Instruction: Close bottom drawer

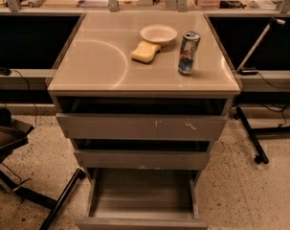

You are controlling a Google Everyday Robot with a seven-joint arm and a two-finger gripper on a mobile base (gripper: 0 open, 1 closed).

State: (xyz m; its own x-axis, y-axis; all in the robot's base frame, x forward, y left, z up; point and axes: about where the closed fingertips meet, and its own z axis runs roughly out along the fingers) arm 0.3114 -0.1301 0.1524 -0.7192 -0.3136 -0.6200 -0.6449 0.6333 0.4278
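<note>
The bottom drawer [140, 222] is the lowest grey drawer of the cabinet. It is pulled far out toward me, and its shallow inside [142, 193] shows open and bare. Its flat front lies at the lower edge of the camera view. Above it, the middle drawer [142, 159] and the widest top drawer [142, 127], which has white scratch marks, each stand a little way out. My gripper is not in view.
On the cabinet top [92, 61] stand a white bowl [158, 33], a yellow sponge [145, 51] and a drink can [188, 52]. A dark chair-like object [5, 133] with black legs [61, 200] is on the floor at the left. A black stand leg [251, 135] is at the right.
</note>
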